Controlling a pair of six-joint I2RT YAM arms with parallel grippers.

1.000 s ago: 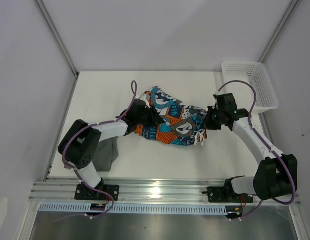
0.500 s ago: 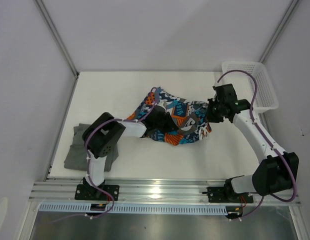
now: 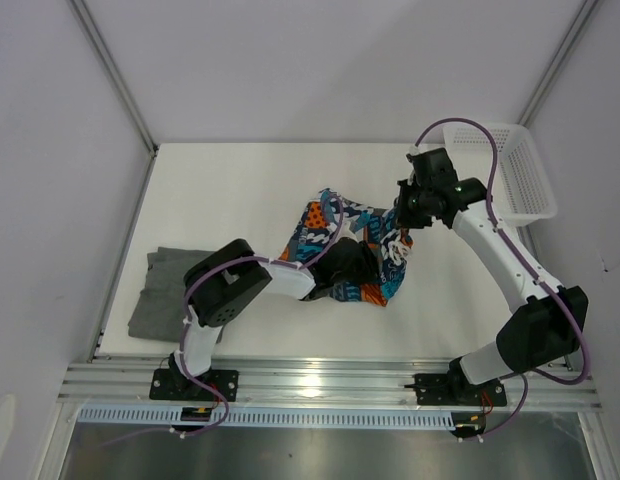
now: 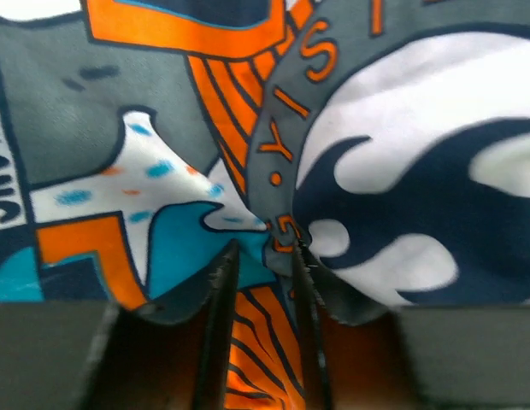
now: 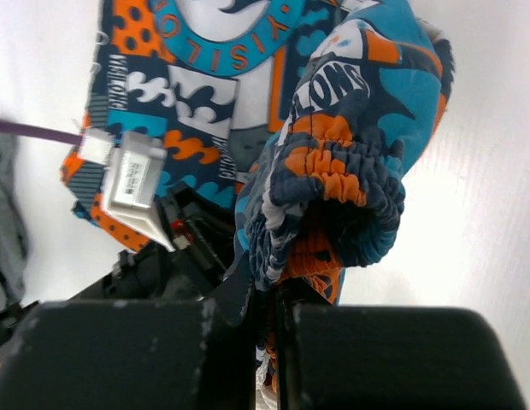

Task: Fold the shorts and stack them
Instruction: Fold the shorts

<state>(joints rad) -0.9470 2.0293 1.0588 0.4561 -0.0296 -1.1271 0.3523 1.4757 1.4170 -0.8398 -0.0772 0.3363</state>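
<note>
The patterned shorts (image 3: 323, 226) lie bunched at mid-table, partly lifted between both arms. My left gripper (image 3: 352, 266) is low on the cloth's near side. In the left wrist view the left gripper (image 4: 263, 256) is partly open over the patterned shorts (image 4: 402, 154), with orange striped cloth between the fingers. My right gripper (image 3: 403, 214) holds the far right end up. Seen from its wrist, the right gripper (image 5: 269, 299) is shut on the gathered waistband (image 5: 333, 171). The plain grey shorts (image 3: 165, 287) lie flat at the left near edge, away from both grippers.
A white mesh basket (image 3: 502, 168) stands at the back right corner, just beyond the right arm. The left arm's wrist camera (image 5: 135, 179) sits close beside the hanging waistband. Metal rails run along the table's near edge (image 3: 310, 380).
The left gripper moved rightward over the patterned shorts; the right one rose toward the back, lifting the waistband. The left arm swung partly off the grey shorts, which now show more.
</note>
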